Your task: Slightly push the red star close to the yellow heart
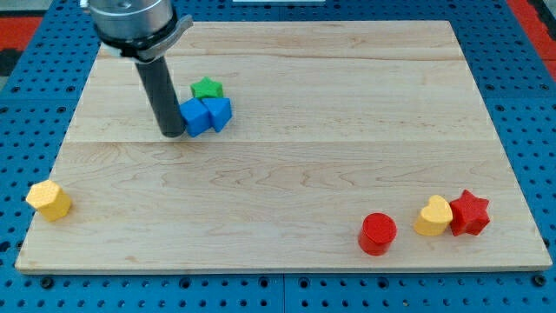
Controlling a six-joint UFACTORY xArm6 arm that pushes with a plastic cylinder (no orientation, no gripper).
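Observation:
The red star (470,212) lies near the board's bottom right corner. It touches the yellow heart (433,216) on that heart's right side. My tip (172,132) rests on the board at the upper left, far from both. It stands against the left side of a blue block (195,117).
A second blue block (218,112) and a green star (207,88) sit right of my tip. A red cylinder (378,233) lies left of the yellow heart. A yellow block (49,200) sits at the board's left edge. The wooden board (304,165) lies on a blue perforated table.

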